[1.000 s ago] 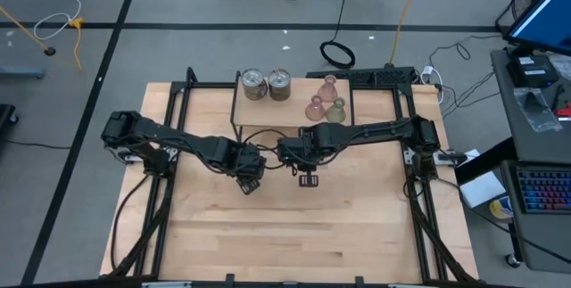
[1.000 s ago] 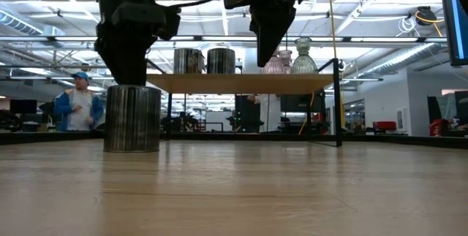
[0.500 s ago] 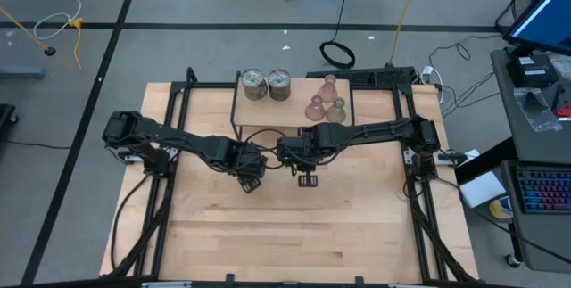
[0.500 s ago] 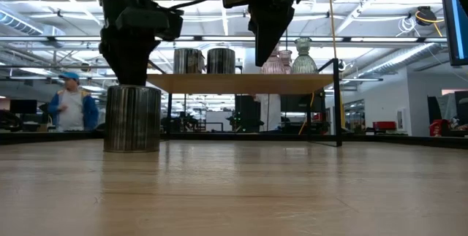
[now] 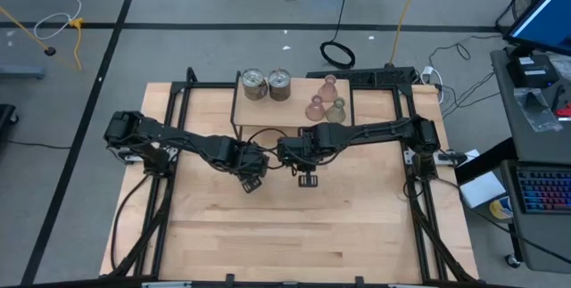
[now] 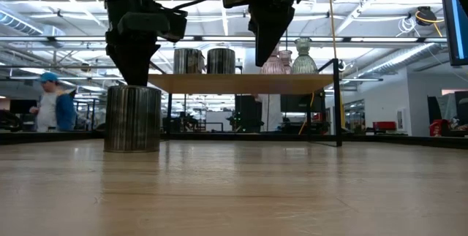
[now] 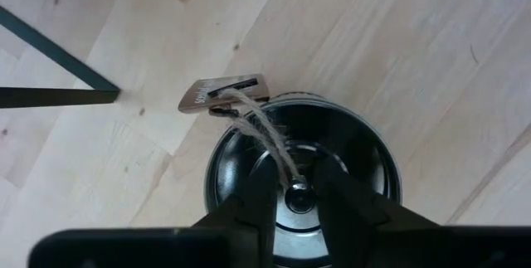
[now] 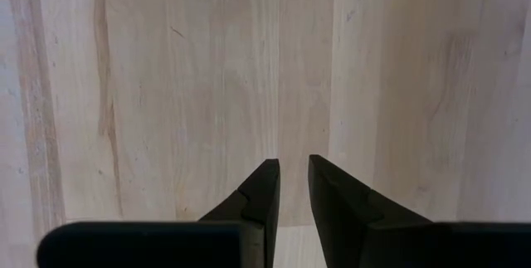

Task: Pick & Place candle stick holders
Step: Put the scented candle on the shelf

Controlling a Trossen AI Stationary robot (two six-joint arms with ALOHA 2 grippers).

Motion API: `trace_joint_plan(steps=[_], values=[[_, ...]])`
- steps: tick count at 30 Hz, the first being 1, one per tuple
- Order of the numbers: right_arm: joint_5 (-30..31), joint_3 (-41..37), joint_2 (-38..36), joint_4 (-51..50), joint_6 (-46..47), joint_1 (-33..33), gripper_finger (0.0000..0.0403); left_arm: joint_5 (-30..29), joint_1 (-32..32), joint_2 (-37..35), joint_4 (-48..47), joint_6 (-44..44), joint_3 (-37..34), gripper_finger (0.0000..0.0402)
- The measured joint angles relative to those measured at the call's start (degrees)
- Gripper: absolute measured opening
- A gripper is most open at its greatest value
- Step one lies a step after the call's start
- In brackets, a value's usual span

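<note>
- The left tool (image 7: pixel 294 172) reaches straight down into the open mouth of a silver holder (image 6: pixel 132 118), which stands upright on the tabletop (image 5: pixel 294 234) left of centre.
- Its two fingers (image 7: pixel 340 206) are drawn in close on either side of the small central post (image 7: pixel 299 195) inside the cup – pinching it, by the look of the left wrist view.
- A length of twine (image 7: pixel 265 131) runs from that post over the rim to a paper tag (image 7: pixel 224 92), which hangs at the holder's edge.
- The right tool (image 8: pixel 293 164) hangs in the air near the middle of the tabletop, pointing down, just beside the left tool and well clear of the wood.
- Its fingers sit only slightly apart – a thin gap, with nothing between them.
- A raised wooden shelf (image 6: pixel 241 83) stands at the far edge of the tabletop and carries the other five holders.
- On the shelf's left part, two silver holders (image 5: pixel 255 84) stand side by side, upright and touching or nearly so.
- On its right part three glass holders cluster: a pinkish one (image 5: pixel 329 83) farthest back, a second pinkish one (image 5: pixel 315 107) in front of it, and an olive-green one (image 5: pixel 336 110) just beside that.
- In the room beyond, a person (image 6: pixel 50 104) in a blue cap shows at the left of the low view.
</note>
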Motion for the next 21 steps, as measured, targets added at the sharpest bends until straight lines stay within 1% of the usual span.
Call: trace_joint_plan(steps=[4, 7, 10, 16, 21], values=[[0.00, 0.00, 0.00, 0.09, -0.04, 0.00, 0.0059, 0.02, 0.01, 0.02, -0.03, -0.09, 0.00, 0.0080], [0.00, 0.00, 0.00, 0.10, -0.04, 0.00, 0.0059, -0.22, -0.01, 0.04, -0.03, 0.46, -0.04, 0.0089], [0.00, 0.00, 0.00, 0.10, -0.04, 0.00, 0.0059, -0.27, 0.01, 0.07, 0.05, 0.98, -0.04, 0.0108], [0.00, 0.00, 0.00, 0.11, -0.04, 0.00, 0.0059, -1.24, 0.01, 0.09, -0.02, 0.04, -0.07, 0.0159], [0.00, 0.00, 0.00, 0.15, -0.04, 0.00, 0.0059, 0.99, 0.05, 0.11, -0.09, -0.51, -0.11, 0.0180]])
